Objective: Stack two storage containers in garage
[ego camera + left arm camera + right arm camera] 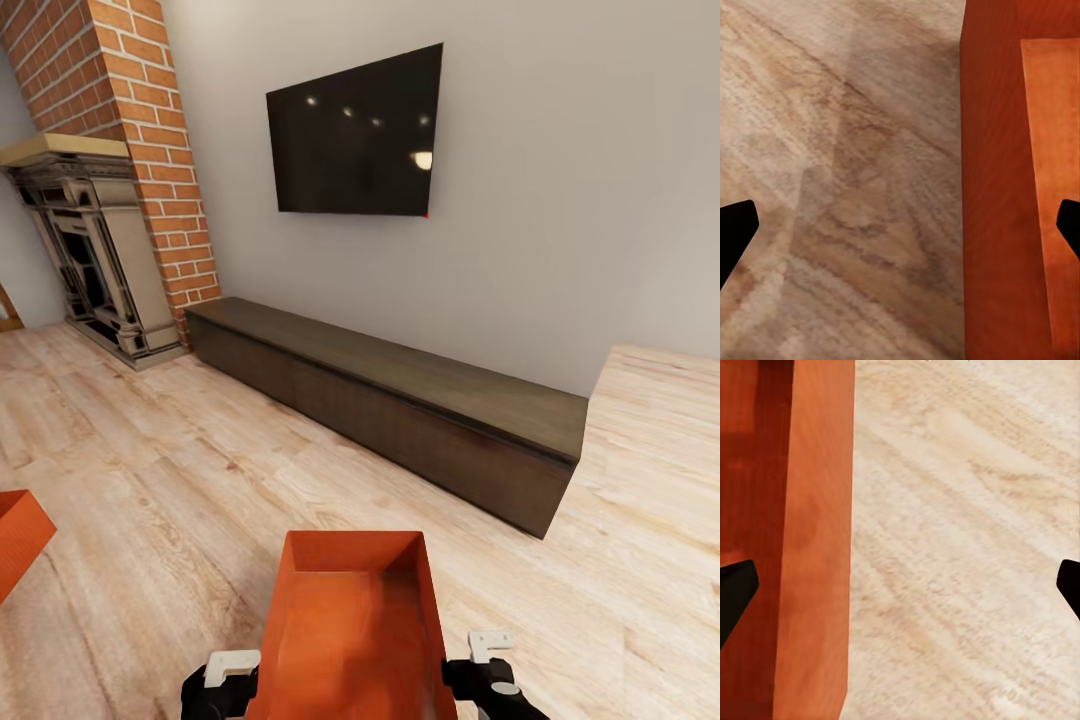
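Observation:
In the head view, one orange-red storage container (350, 620) sits low in the middle on the living room's wood-plank floor (180, 450), its open top facing up. My left gripper (225, 680) is at its left wall and my right gripper (487, 668) at its right wall. In the left wrist view the left gripper (900, 229) is open and straddles the container's wall (997, 187). The right wrist view has the right gripper (900, 589) open astride the opposite wall (810, 547). A corner of the second container (15, 540) pokes in at the far left.
A long low dark-brown cabinet (400, 400) runs along the grey wall ahead, under a black TV (355, 135). The brick chimney (150, 130) and ornate fireplace (90, 250) stand at the back left. A pale wood surface (660, 400) rises at the right.

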Robot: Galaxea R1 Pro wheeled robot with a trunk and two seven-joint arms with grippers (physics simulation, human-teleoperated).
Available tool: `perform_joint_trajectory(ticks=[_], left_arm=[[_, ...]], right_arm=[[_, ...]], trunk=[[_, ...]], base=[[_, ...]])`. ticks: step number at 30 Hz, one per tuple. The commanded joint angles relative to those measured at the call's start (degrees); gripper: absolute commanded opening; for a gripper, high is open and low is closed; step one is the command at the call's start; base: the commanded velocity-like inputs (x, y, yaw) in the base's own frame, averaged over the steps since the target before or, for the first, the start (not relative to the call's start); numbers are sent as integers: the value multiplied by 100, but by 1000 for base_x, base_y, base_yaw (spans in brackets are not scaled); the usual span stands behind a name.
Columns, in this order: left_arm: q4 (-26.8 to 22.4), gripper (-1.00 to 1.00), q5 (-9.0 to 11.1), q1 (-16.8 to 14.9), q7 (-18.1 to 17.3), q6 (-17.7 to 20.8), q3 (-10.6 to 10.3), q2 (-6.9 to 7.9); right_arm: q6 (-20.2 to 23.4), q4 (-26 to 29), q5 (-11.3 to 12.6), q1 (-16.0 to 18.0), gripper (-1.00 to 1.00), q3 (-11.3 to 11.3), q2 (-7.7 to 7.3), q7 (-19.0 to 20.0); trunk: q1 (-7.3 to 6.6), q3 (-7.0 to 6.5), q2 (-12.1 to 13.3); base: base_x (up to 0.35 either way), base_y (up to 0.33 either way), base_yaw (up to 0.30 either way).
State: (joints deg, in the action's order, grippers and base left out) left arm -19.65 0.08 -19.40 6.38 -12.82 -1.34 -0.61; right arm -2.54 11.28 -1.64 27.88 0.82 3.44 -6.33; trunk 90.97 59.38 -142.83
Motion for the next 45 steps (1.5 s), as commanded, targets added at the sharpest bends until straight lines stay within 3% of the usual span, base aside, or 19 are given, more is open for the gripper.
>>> perform_joint_trajectory(ticks=[1,32,39,45], left_arm=[[5,100,0,-4,30,-19,-16,0],[5,100,0,-3,30,-19,-24,-8],[5,100,0,-4,30,-17,-24,-6],[5,100,0,-2,30,-18,-24,-9]], right_arm=[[-18,-55,23,-2,100,41,4,9],[-18,-56,23,-2,100,42,20,9],[-18,-56,23,-2,100,45,24,9],[-18,-56,23,-2,100,46,25,9]], trunk=[[49,6,-1],[49,6,-1],[86,157,-49],[86,157,-49]], base=[[0,0,0],[0,0,0],[0,0,0],[0,0,0]])
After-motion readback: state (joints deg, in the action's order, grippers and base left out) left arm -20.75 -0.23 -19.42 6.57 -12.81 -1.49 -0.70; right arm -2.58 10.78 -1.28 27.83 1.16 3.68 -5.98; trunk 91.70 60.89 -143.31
